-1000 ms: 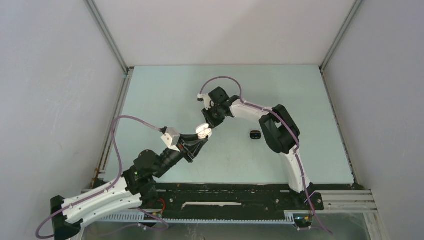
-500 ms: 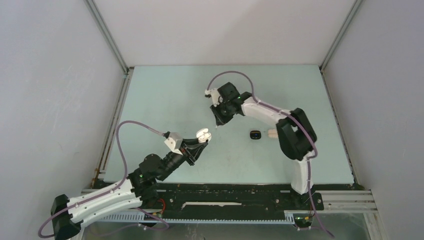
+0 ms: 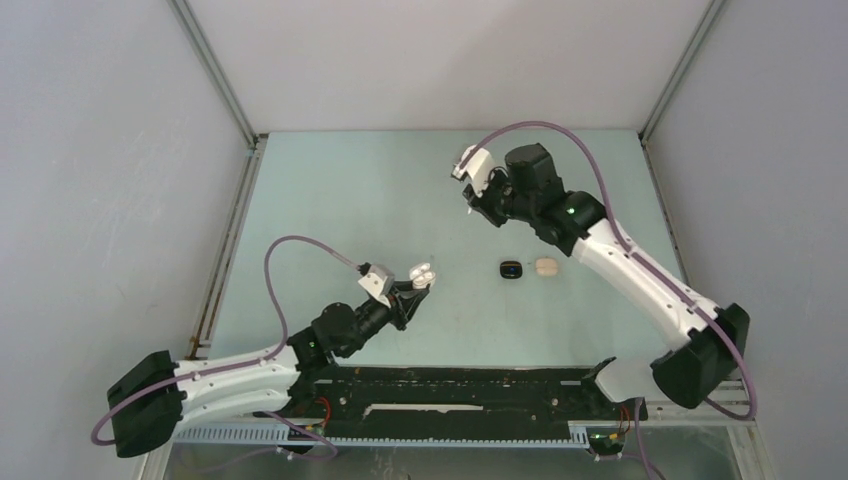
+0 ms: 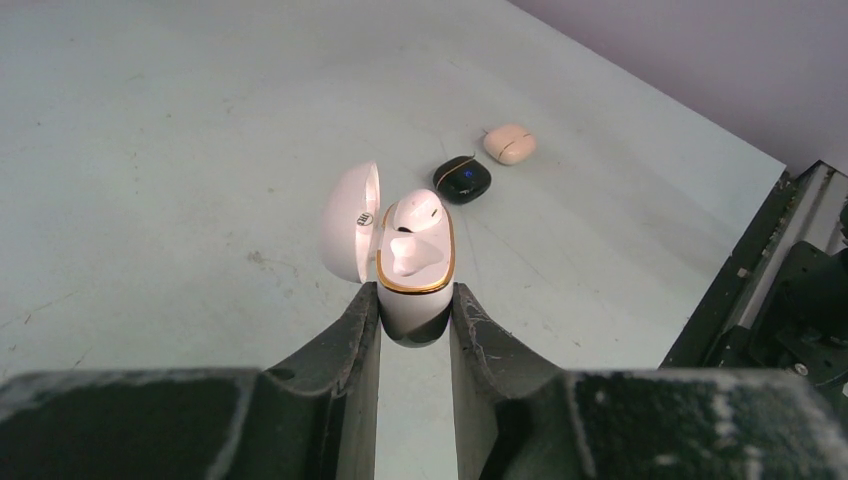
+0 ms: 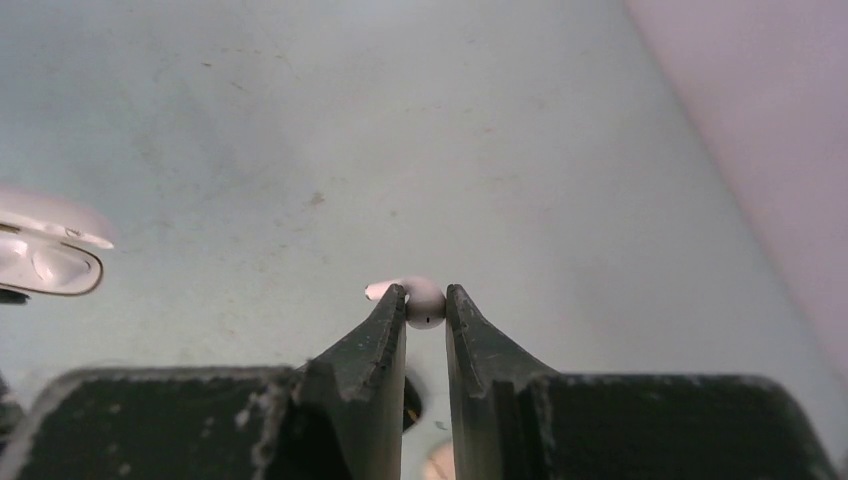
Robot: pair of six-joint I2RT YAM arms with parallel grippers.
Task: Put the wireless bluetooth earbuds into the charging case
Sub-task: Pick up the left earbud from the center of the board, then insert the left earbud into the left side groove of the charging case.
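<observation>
My left gripper (image 4: 415, 292) is shut on the lower body of a white charging case (image 4: 413, 262) with a gold rim. The case's lid (image 4: 350, 232) stands open to the left. One white earbud (image 4: 418, 209) sits in the far slot. In the top view this case (image 3: 422, 272) is held at the table's middle front. My right gripper (image 5: 426, 293) is shut on a white earbud (image 5: 424, 303), its stem poking left. It hovers above the table at the back right (image 3: 478, 205), well apart from the case.
A closed black case (image 3: 511, 269) and a beige case (image 3: 545, 267) lie side by side on the pale green table right of the held case. They also show in the left wrist view, black (image 4: 462, 179) and beige (image 4: 510, 144). Walls enclose three sides.
My right arm has swung up and to the right, away from the white case, with the earbud in its grip. My left arm has moved down, with the case still in its grip.
</observation>
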